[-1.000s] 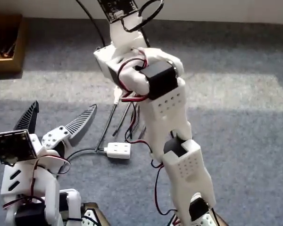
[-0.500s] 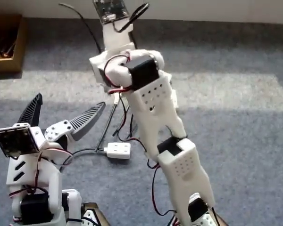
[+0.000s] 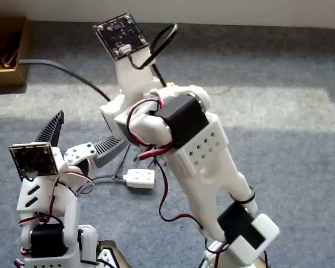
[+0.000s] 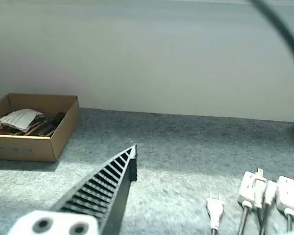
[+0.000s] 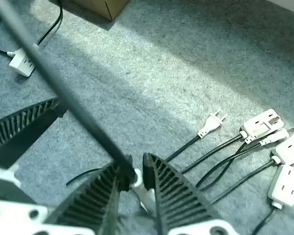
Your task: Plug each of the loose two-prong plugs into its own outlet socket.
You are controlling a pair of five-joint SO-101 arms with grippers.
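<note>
Currently our right gripper (image 5: 136, 166) is clamped on a white plug (image 5: 143, 193), and its dark cable (image 5: 63, 90) runs straight off from the fingertips. We see a second, loose plug (image 5: 209, 124) lying flat on the grey carpet (image 5: 152, 63), unplugged, just beside a cluster of white outlet sockets (image 5: 262, 122). Our left gripper (image 3: 89, 129) is spread wide with nothing in it, near a lone socket (image 3: 140, 177) on the carpet. A cardboard box (image 4: 34, 128) sits by the wall.
</note>
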